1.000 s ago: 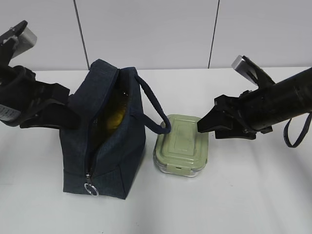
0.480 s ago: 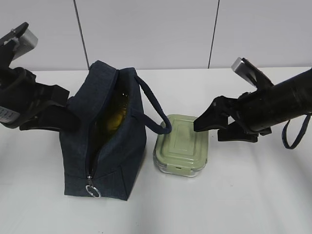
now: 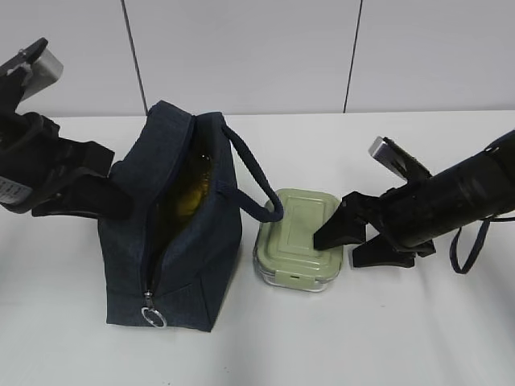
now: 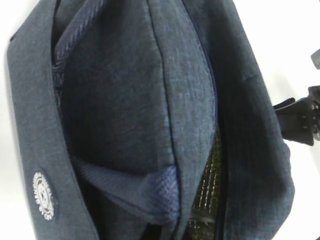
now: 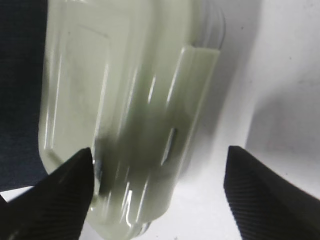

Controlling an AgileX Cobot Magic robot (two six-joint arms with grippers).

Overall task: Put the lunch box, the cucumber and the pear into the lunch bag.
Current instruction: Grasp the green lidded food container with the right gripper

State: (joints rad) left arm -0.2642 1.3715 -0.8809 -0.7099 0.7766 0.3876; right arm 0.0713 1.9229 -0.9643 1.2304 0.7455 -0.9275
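The navy lunch bag (image 3: 181, 241) stands upright at the left with its top zipper open. Something yellow-green (image 3: 191, 181) shows in its mouth; I cannot tell whether it is the cucumber or the pear, and neither shows elsewhere. My left gripper (image 3: 109, 197) presses against the bag's left wall, its tips hidden in the fabric. The left wrist view is filled by bag fabric and the handle strap (image 4: 157, 197). The lunch box (image 3: 299, 237) with its sage-green lid sits just right of the bag. My right gripper (image 3: 338, 249) is open and low over the box's right end (image 5: 125, 115), one finger on each side.
The bag's loop handle (image 3: 257, 181) arches toward the lunch box. A zipper ring pull (image 3: 150, 314) hangs at the bag's front bottom. A dark cable (image 3: 467, 249) dangles from the right arm. The white table (image 3: 402, 338) ends at a white back wall.
My right gripper has come down and toward the lunch box, and its jaws have widened. The left arm, the bag and the lunch box have stayed put.
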